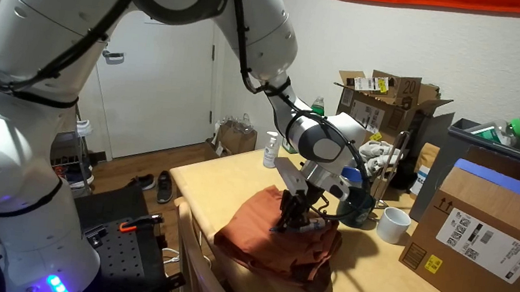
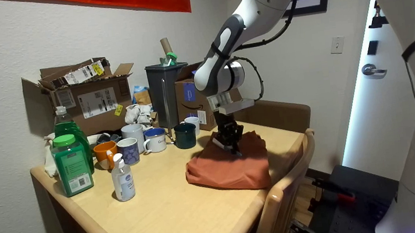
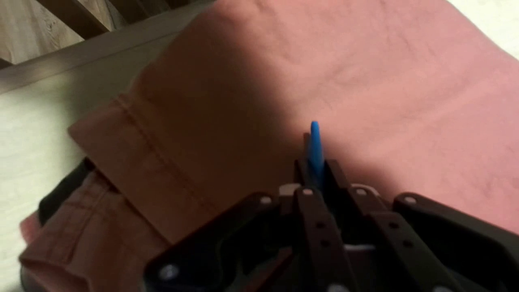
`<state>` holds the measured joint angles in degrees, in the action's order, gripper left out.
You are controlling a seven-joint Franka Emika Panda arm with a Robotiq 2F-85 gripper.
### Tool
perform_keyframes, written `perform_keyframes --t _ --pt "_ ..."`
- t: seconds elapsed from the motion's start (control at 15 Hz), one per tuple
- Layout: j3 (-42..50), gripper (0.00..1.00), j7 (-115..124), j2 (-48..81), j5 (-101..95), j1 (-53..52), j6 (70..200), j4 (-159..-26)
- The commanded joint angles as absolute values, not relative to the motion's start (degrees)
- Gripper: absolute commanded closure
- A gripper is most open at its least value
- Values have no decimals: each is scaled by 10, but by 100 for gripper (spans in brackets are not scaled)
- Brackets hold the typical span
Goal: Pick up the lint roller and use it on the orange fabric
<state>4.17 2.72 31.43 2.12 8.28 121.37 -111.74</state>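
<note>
Clamped in the claw (image 3: 318, 169), the lint roller (image 3: 316, 142) sits over the orange fabric (image 3: 365, 89).

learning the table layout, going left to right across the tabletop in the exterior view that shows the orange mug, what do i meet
Green-capped bottle → orange mug → patterned mug → blue-rimmed white mug → dark green mug → orange fabric

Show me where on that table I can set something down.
The widest bare patch of the table lies between the pump bottle and the orange fabric. Another lies between that fabric and the blue-edged box. It is crowded along the wall, with mugs and green bottles, and at the fabric, where the gripper holds the lint roller.
</note>
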Motion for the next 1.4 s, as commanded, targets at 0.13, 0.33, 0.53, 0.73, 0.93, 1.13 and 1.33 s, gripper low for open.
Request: perform_keyframes --t 0.13,0.33,0.53,0.73,0.93,1.13,1.33 --pt "57 97 18 347 36 104 1175 -1078" --pt "65 97 11 343 47 123 1175 -1081" --pt "74 97 5 334 57 143 1179 -1090" --pt "80 97 -6 308 62 156 1196 -1120" --pt "84 97 -11 259 66 158 1217 -1172" --pt "94 97 -8 188 64 155 1231 -1243" --pt "105 97 -6 119 67 154 1240 -1309"
